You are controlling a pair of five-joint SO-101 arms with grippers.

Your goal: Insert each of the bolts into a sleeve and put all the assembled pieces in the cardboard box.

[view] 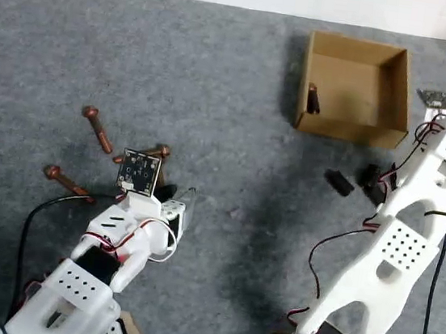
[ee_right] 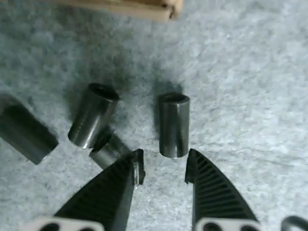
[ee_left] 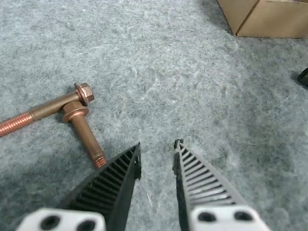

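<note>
In the left half of the high view, bolts (view: 97, 129) lie spread on the grey carpet (view: 240, 96). The left gripper (ee_left: 157, 156) sits just beside two of them, fingers parted and holding nothing. Bare carpet stretches across the centre. At upper right stands the cardboard box (view: 349, 132), with a dark piece (view: 313, 101) against its left wall. Below it the sleeves (view: 339, 181) cluster. The right gripper (ee_right: 163, 168) gapes just short of one sleeve (ee_right: 174, 125), gripping nothing.

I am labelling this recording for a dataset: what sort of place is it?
Probably a robotics lab bench or hobby workspace: the left arm and right arm, white with loose wires, stand over a grey felt-like mat, with copper-coloured bolts, dark sleeves and a cardboard box laid out.
</note>
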